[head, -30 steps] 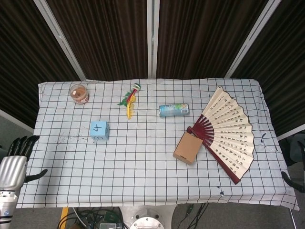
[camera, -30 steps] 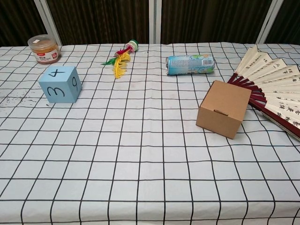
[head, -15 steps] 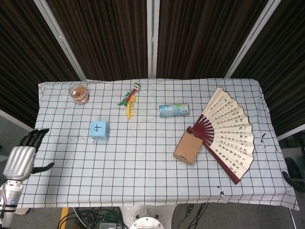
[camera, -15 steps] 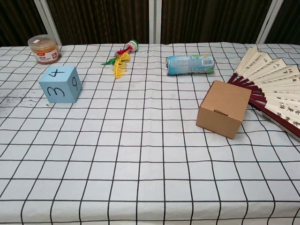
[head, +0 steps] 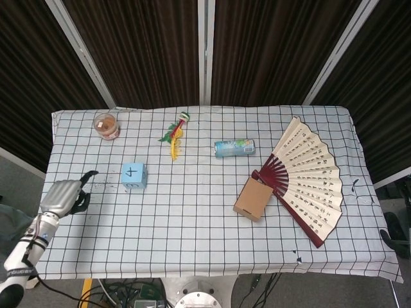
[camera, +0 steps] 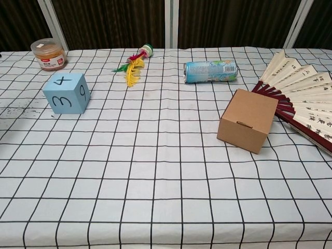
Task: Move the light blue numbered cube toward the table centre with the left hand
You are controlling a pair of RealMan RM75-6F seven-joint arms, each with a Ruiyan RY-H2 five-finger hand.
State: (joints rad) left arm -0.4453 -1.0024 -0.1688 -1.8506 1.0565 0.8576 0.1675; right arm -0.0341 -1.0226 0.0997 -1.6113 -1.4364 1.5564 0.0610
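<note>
The light blue numbered cube (head: 133, 175) sits on the left part of the checked tablecloth, with a 4 on top. In the chest view the cube (camera: 66, 92) shows a 3 and a 9 on its sides. My left hand (head: 65, 196) hovers over the table's left edge, to the left of the cube and a little nearer than it, about a hand's width away. It holds nothing, and one finger points toward the cube. Only a dark sliver of my right hand (head: 393, 241) shows past the table's right edge. Neither hand shows in the chest view.
A jar (head: 106, 126) stands at the far left corner. A feathered toy (head: 175, 133) and a lying can (head: 234, 148) are at the back middle. A cardboard box (head: 252, 198) and an open fan (head: 307, 180) are on the right.
My left hand has come down from beside the table's left edge and moved right and forward over the cloth, toward the cube. The cube has not moved.
</note>
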